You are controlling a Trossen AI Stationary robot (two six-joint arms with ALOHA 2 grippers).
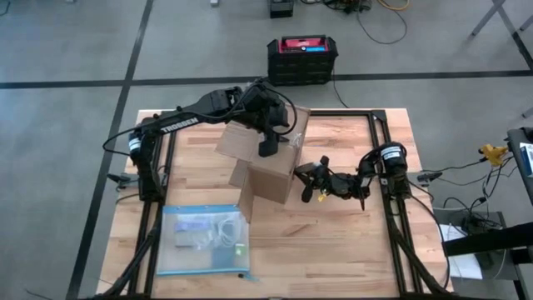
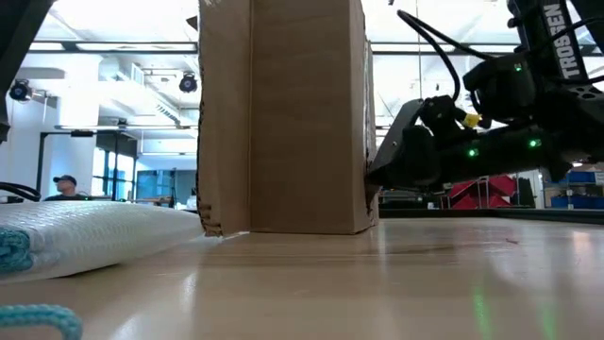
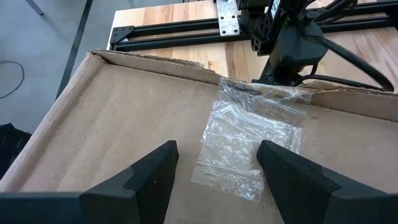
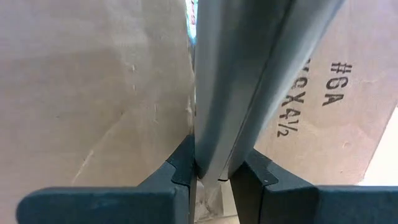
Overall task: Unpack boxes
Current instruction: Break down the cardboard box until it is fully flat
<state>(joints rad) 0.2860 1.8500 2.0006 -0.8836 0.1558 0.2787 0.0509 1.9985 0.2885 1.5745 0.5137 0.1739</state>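
Observation:
The brown cardboard box (image 1: 271,171) stands on the wooden table (image 1: 350,250), its flaps (image 1: 240,140) spread open at its left side. My left gripper (image 1: 268,148) hangs part open above the box's upper side. In the left wrist view its fingers (image 3: 217,158) point down at the box's cardboard, where crumpled clear tape is stuck. My right gripper (image 1: 305,182) is at the box's right side, low down, shut on something thin and grey. My right gripper pinches this thin grey-looking piece between its two fingers, seen edge-on; what it is, I cannot tell. It comes nearly level from the table's right side, low on the box (image 2: 370,184). The box's bottom rests on the table.
A clear blue-edged plastic bag (image 1: 204,239) with small items lies at the table's near left; its padded side (image 2: 85,236) fills the low view's left. A black crate with a red top (image 1: 301,57) stands on the floor beyond the far edge. Black frame rails (image 1: 387,167) run along the table.

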